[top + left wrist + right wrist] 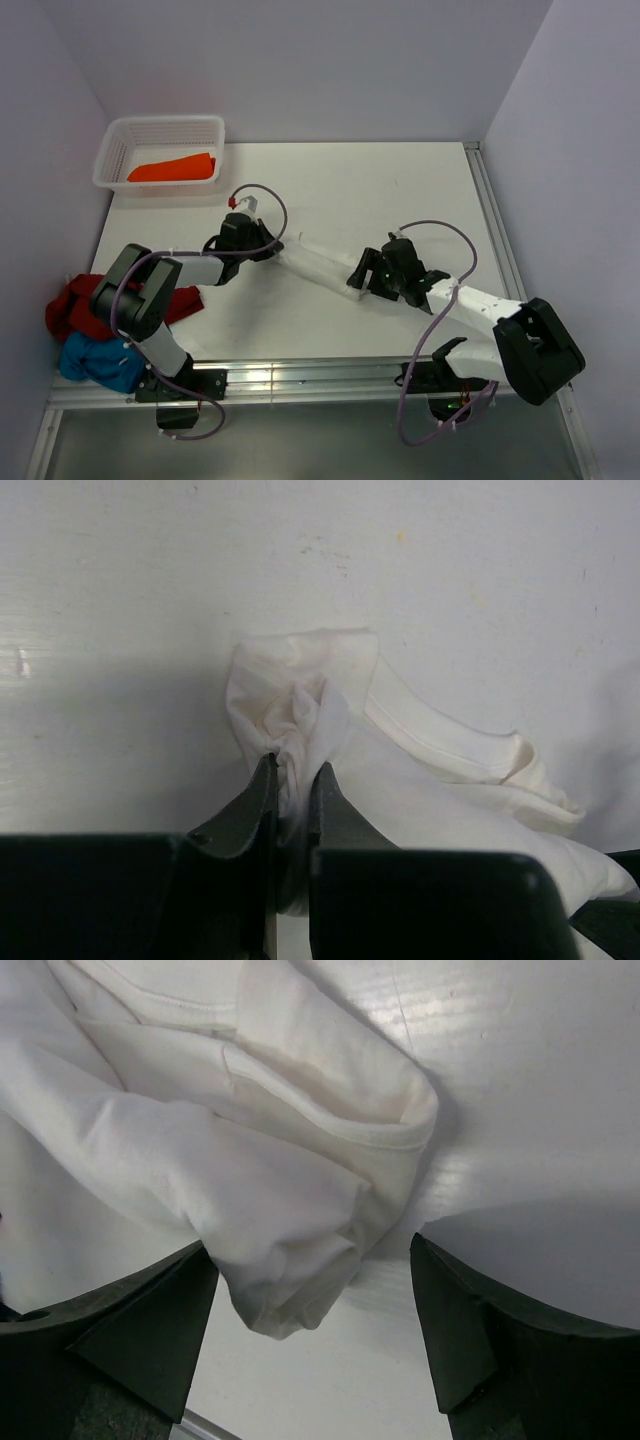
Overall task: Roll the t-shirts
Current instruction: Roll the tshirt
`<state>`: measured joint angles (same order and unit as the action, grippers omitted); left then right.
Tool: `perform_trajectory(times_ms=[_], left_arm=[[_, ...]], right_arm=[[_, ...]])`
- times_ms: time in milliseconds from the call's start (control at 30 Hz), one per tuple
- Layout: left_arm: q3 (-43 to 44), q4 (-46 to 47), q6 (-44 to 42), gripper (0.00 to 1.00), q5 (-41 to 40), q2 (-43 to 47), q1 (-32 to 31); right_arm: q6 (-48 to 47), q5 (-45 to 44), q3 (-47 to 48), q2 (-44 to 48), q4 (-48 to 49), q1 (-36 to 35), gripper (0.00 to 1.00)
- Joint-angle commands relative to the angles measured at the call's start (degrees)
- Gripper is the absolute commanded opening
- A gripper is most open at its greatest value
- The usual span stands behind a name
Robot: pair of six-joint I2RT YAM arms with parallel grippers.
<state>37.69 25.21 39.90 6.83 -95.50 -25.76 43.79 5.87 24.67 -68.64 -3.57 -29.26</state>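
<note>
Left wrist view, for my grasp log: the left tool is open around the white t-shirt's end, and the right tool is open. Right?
No. The left wrist view shows the left tool shut on the white t-shirt; the right tool is open.

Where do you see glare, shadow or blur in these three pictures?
Top external: soft, even light; the white t-shirt barely stands out from the white table. Left wrist: a soft shadow falls left of the t-shirt, and the left gripper is underexposed. Right wrist: glare streaks the table top right, and the right gripper looks soft.
</note>
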Motion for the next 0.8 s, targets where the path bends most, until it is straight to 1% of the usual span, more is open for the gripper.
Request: perform_trajectory(times_ms=[0, 33, 100, 167, 300, 367, 400, 433, 500, 533, 567, 600, 633, 700, 733, 767], left_arm=[[-1.0, -2.1, -1.0, 0.0, -2.4, 1.4, -0.2], [-1.1, -2.3, -1.0, 0.0, -2.6, 1.5, -0.2], [-1.2, -2.4, -1.0, 0.0, -2.7, 1.7, -0.2], [-1.6, -2.4, -1.0, 0.0, -2.7, 1.9, -0.3], [-1.7, -2.6, -1.1, 0.0, -2.8, 1.6, -0.2], [-1.7, -2.8, -0.9, 0.0, -2.4, 1.5, -0.2], [-1.9, -2.8, -0.8, 0.0, -2.2, 1.5, -0.2], [-2.1, -2.8, -0.7, 0.0, -2.1, 1.5, -0.3], [-2.3, -3.7, -0.4, 0.01, -2.3, 2.5, -0.2], [-2.4, -4.4, -0.3, 0.02, -2.4, 3.1, -0.3], [-2.4, -6.2, 0.1, 0.04, -3.3, 4.8, -0.3], [-2.9, -7.3, 0.4, 0.07, -3.8, 5.8, -0.2], [-3.4, -7.9, 0.6, 0.18, -4.1, 7.1, -0.2], [-4.3, -9.7, 1.1, 0.33, -5.1, 10.9, -0.3], [-5.2, -10.1, 1.3, 0.47, -5.2, 12.0, -0.2], [-5.5, -10.7, 1.7, 0.53, -5.4, 13.1, -0.1]], right_arm=[[2.6, -4.8, -1.7, -4.5, 0.7, 0.1, 0.84], [3.7, -5.3, -1.9, -5.6, 1.3, 0.0, 0.8], [4.5, -5.8, -2.3, -6.7, 3.2, 0.1, 0.76], [5.3, -8.3, -2.7, -7.8, 3.8, 0.0, 0.71], [6.2, -9.8, -3.4, -9.0, 7.2, 0.0, 0.59], [6.3, -10.5, -3.2, -9.3, 7.5, 0.0, 0.47], [6.1, -10.8, -3.1, -9.3, 7.6, 0.0, 0.37], [5.8, -11.1, -3.0, -9.3, 7.5, 0.0, 0.3], [5.1, -12.0, -2.1, -8.9, 6.7, 0.0, 0.2], [4.0, -12.4, -1.6, -8.9, 6.0, 0.0, 0.13], [3.3, -12.9, -0.9, -8.7, 4.6, 0.0, 0.13], [3.2, -13.3, -0.3, -8.9, 4.6, 0.0, 0.0], [2.2, -12.8, 0.1, -9.0, 4.9, 0.1, 0.0], [1.9, -13.0, 1.3, -10.1, 4.0, 0.0, 0.0], [1.7, -13.2, 1.9, -10.6, 4.0, 0.0, 0.0], [1.6, -13.1, 2.1, -11.1, 4.0, 0.0, 0.0]])
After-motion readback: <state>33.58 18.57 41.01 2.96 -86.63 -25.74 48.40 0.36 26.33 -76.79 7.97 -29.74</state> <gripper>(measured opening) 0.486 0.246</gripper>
